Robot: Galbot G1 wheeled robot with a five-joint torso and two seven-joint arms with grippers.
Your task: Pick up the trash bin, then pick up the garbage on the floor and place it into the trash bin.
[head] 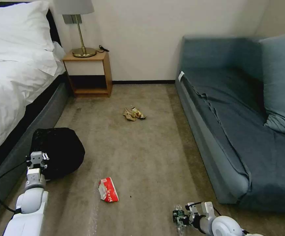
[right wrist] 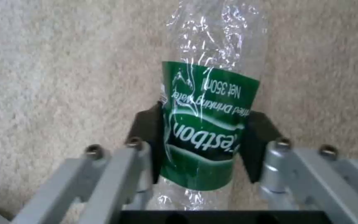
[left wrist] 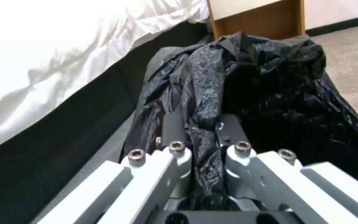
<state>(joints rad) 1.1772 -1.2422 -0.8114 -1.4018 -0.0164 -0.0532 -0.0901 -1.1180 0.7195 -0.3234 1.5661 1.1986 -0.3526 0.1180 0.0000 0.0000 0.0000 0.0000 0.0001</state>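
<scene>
The clear bottle (right wrist: 212, 102) sits between the two black pads of the right gripper (right wrist: 206, 146), its long axis running crosswise to the way the gripper points. The pads (right wrist: 146, 137) press on its green label from both sides, so the jaws are clamped on the bottle. On the label, upside down, I can read "Net 350ml" and part of "Drinking Water". In the head view the right gripper (head: 181, 219) is low over the carpet (head: 149, 157), near the blue sofa (head: 234, 131).

The left gripper (left wrist: 206, 130) is closed on a fold of the black bag of the trash bin (left wrist: 270, 93), which stands beside the bed (head: 14, 75). What is inside the bin cannot be seen.

A crushed red-and-white carton (head: 108, 189) lies on the carpet between the arms; its writing is too small to read. The gold and tan wrappers (head: 133, 113) lie farther away, toward the nightstand (head: 89, 73).
</scene>
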